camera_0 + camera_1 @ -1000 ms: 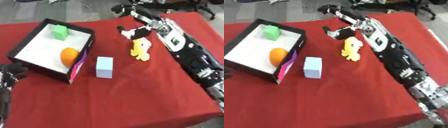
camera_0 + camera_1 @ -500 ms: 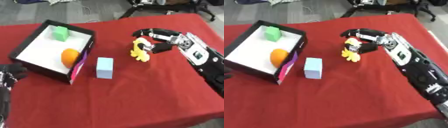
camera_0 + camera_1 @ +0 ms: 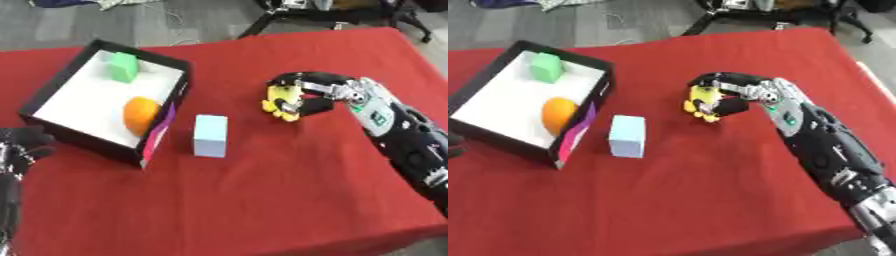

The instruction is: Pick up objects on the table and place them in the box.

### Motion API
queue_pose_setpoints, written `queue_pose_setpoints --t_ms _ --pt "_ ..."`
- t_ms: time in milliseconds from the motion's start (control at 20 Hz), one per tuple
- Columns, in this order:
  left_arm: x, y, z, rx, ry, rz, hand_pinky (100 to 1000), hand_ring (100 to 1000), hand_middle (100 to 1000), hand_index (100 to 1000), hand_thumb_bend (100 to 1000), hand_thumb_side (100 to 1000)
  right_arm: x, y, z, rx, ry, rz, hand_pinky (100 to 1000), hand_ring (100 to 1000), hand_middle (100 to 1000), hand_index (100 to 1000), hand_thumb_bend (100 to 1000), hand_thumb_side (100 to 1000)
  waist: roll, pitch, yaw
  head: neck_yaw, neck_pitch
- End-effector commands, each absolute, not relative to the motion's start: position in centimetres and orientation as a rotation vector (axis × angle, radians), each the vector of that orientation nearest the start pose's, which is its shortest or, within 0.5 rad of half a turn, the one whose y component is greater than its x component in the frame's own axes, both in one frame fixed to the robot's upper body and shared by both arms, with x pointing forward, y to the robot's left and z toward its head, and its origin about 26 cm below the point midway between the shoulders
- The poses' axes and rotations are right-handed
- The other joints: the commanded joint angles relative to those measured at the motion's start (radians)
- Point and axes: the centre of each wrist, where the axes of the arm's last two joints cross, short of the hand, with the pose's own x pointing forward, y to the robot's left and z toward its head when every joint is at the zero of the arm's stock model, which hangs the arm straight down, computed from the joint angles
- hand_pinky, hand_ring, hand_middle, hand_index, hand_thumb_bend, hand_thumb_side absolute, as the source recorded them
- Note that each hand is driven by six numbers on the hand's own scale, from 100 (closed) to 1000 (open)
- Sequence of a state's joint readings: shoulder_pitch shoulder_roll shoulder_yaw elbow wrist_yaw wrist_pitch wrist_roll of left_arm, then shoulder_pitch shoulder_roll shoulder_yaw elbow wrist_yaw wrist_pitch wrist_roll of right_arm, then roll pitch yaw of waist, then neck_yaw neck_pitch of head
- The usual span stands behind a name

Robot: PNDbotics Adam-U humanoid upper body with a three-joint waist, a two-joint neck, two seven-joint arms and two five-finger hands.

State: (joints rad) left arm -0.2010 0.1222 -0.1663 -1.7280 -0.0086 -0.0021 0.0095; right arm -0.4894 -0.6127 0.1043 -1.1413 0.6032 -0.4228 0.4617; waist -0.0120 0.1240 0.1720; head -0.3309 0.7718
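A black box (image 3: 58,86) with a white floor stands at the left of the red table, holding a green block (image 3: 122,67) and an orange ball (image 3: 141,115). A light blue block (image 3: 210,135) lies just right of the box. My right hand (image 3: 308,92) reaches in from the right, and its fingers curl round a small yellow toy (image 3: 281,100) on the table. My left hand (image 3: 24,146) rests at the left edge below the box, its fingers open with nothing in them.
The red cloth (image 3: 245,200) covers the table, with bare cloth in front of the box and the block. Grey floor and dark chair legs (image 3: 271,15) lie beyond the far edge.
My right hand has come down from the far side of the table and closed its fingers round the yellow toy. The left hand has not moved.
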Motion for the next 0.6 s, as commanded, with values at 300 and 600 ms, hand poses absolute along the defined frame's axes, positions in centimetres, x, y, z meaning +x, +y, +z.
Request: queue_pose_setpoints --t_ms 300,600 --pt "31.35 20.09 9.33 -0.071 -1.937 -0.291 741 729 586 726 100 933 39.02 -39.78 9.39 -0.64 -1.341 1.499 851 662 597 824 100 316 0.009 -0.024 -0.002 -0.009 -0.002" --pt "31.36 20.06 9.33 -0.072 -1.938 -0.29 741 730 587 726 100 933 39.43 -39.22 10.16 -0.766 -1.533 1.354 764 466 253 459 100 198 0.011 -0.025 -0.003 -0.011 -0.002"
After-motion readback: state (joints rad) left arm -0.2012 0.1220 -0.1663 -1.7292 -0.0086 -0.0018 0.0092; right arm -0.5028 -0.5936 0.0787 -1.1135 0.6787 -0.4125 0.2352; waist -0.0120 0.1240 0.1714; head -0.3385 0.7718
